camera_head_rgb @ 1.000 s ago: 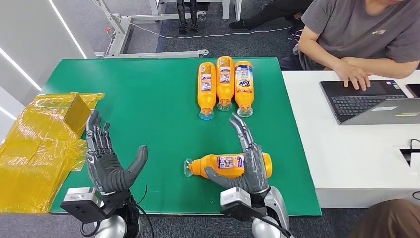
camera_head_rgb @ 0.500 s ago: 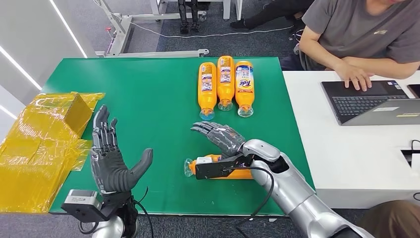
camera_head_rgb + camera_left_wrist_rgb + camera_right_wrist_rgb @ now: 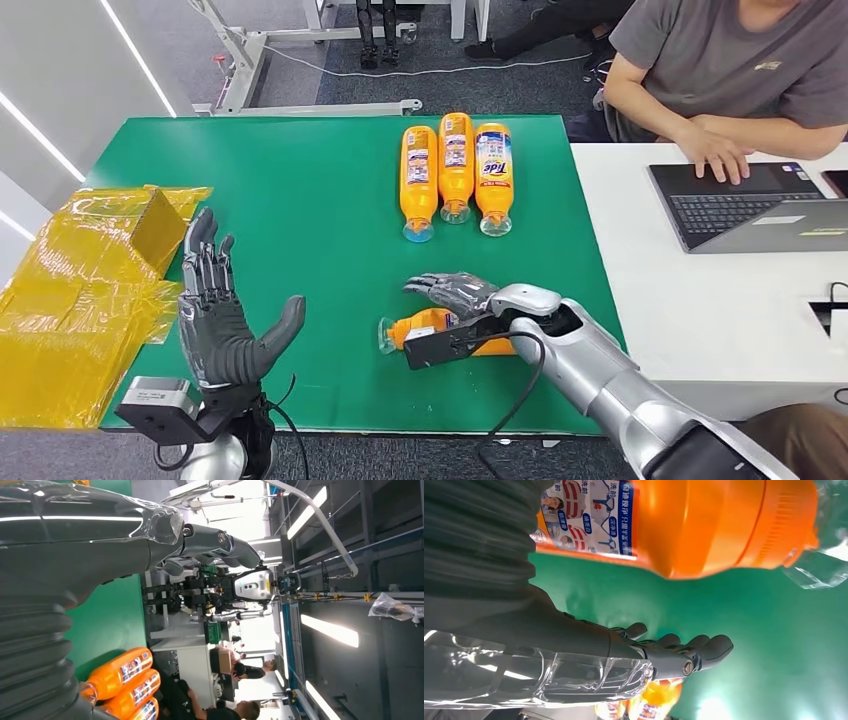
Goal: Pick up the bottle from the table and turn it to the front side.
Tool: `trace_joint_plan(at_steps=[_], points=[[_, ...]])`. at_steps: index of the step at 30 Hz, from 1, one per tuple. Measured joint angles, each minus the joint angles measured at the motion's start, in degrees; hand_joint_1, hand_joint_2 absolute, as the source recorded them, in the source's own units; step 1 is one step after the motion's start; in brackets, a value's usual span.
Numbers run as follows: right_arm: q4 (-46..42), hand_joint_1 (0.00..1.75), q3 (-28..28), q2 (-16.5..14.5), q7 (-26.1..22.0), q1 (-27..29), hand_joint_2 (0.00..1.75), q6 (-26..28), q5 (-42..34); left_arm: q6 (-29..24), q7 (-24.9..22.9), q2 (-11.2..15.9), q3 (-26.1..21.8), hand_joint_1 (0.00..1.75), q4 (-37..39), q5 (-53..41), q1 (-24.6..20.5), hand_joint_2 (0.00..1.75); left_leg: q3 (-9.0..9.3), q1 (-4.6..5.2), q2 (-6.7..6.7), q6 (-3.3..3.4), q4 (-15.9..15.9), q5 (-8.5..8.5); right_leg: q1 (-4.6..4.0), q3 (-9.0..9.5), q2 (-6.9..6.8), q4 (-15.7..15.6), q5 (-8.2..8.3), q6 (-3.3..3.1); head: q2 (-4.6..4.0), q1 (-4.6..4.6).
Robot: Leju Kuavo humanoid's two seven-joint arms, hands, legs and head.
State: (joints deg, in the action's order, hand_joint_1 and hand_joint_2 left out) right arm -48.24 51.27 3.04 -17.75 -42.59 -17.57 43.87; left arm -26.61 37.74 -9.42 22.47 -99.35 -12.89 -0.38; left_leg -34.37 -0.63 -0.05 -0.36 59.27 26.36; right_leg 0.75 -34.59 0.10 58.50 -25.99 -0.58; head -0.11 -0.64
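An orange bottle [image 3: 440, 330] is lying on its side on the green table [image 3: 300, 190], near the front edge and right of centre. Its long axis is running across the table, left to right, with the clear cap [image 3: 386, 337] pointing toward the robot's left and the base hidden under the right arm. In the right wrist view the bottle [image 3: 684, 525] is showing a printed label [image 3: 589, 517] with blue and red text facing the camera, and its clear cap [image 3: 819, 555] is sitting at the far end.

The right hand [image 3: 455, 292] is reaching in above the bottle, palm turned downward, with its fingers [image 3: 430, 285] stretched out nearly flat over the far side of the bottle. In the right wrist view the fingers [image 3: 689, 652] are lying extended and apart from the bottle, with green table showing between them; the hand is released and grasping nothing.

The left hand [image 3: 220, 320] is hovering over the front left of the table held upright, fingers together pointing up and the thumb angled out, holding nothing.

Three more orange bottles [image 3: 455, 170] are lying side by side at the back of the table, caps pointing toward the robot, making four bottles in all. A pile of yellow film bags [image 3: 80, 290] is resting on the left edge. One person [image 3: 730, 70] is sitting at a white desk [image 3: 700, 300] with one hand on a laptop [image 3: 740, 205].
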Motion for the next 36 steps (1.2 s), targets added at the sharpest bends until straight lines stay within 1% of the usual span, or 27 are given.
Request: trace_joint_plan(at_steps=[4, 9, 15, 26, 36], points=[[0.8, 0.00, 1.8, 1.4, 1.9, -1.5, 1.75, -1.0, 0.1, 0.5, -0.5, -0.3, 0.0, 0.00, -0.4, -0.3, 0.0, 1.75, 0.00, 0.01, 0.00, 0.00, 0.0, 0.00, 0.00, -0.01, 0.01, 0.0, 0.00, 0.00, 0.00, -0.01], [0.5, 0.00, 3.8, 4.3, 4.6, -3.4, 1.75, -2.5, 0.1, 0.6, -0.6, -0.3, -0.1, 0.00, -0.5, -0.3, 0.0, 1.75, -0.02, 0.01, -0.03, 0.00, 0.0, 0.00, 0.00, 0.00, -0.02, 0.0, 0.00, 0.00, 0.00, -0.01], [-1.1, 0.00, 5.1, 7.5, 7.1, -4.4, 1.75, -2.9, 0.1, 0.6, -0.6, -0.3, 0.0, 0.00, -0.5, 0.2, 0.0, 1.75, -0.02, 0.01, -0.03, 0.01, 0.0, 0.01, 0.00, 0.00, -0.02, 0.0, 0.00, 0.00, 0.00, -0.01], [-5.4, 0.00, 5.6, 13.1, 9.8, -4.1, 1.75, -2.1, 0.6, 1.1, -0.4, 0.0, 0.0, 0.00, -0.5, 1.6, 0.0, 1.75, -0.01, 0.01, -0.02, 0.01, 0.0, 0.01, 0.00, -0.01, -0.02, 0.0, 0.00, 0.00, 0.00, -0.01], [-7.3, 0.00, 5.3, 17.3, 10.7, -1.3, 1.75, -2.8, 1.0, 2.0, -0.1, 0.3, -0.1, 0.00, -0.5, 2.2, 0.0, 1.75, -0.02, 0.01, -0.03, 0.03, 0.0, 0.03, 0.00, -0.01, -0.02, 0.0, 0.00, 0.01, 0.00, -0.01]])
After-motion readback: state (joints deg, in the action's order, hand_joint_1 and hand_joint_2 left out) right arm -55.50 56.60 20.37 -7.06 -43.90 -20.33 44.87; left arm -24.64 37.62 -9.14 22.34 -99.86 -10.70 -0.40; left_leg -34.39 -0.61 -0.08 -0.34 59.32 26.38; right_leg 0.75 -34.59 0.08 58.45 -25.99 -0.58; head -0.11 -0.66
